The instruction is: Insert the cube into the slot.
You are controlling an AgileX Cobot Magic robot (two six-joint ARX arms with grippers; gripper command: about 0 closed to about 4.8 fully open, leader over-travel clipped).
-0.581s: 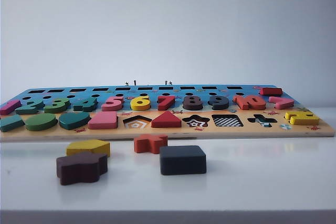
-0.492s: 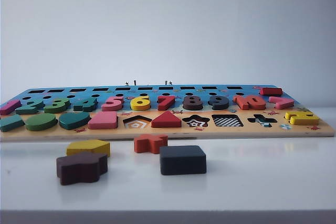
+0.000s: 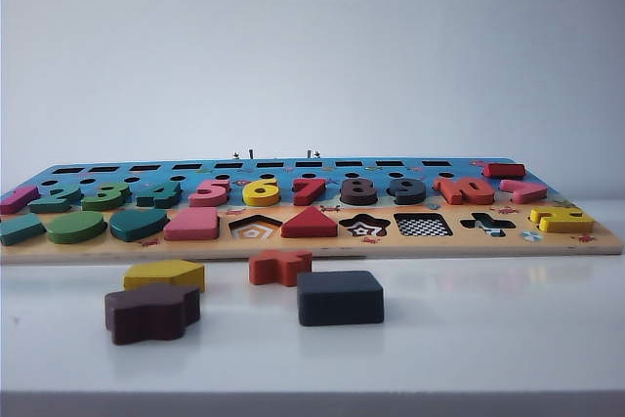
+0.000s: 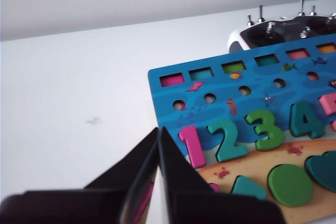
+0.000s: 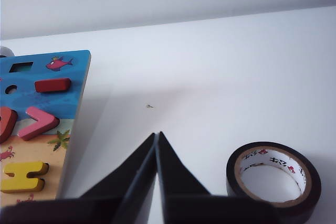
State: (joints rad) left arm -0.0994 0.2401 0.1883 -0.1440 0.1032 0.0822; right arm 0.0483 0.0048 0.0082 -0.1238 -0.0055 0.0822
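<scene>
The cube (image 3: 340, 297), a flat dark block with rounded corners, lies on the white table in front of the puzzle board (image 3: 322, 241). The slot (image 3: 423, 226), a square recess with a checkerboard floor, sits in the board's front row between the star recess and the cross recess. Neither arm shows in the exterior view. In the left wrist view my left gripper (image 4: 158, 129) is shut and empty, hovering by the board's corner near the pink 1 (image 4: 191, 147). My right gripper (image 5: 157, 134) is shut and empty over bare table beside the board's other end.
Loose pieces lie near the cube: a yellow pentagon (image 3: 164, 274), a dark brown wavy piece (image 3: 151, 312) and an orange cross piece (image 3: 279, 266). A roll of black tape (image 5: 273, 178) lies close to the right gripper. A radio controller (image 4: 286, 31) sits behind the board.
</scene>
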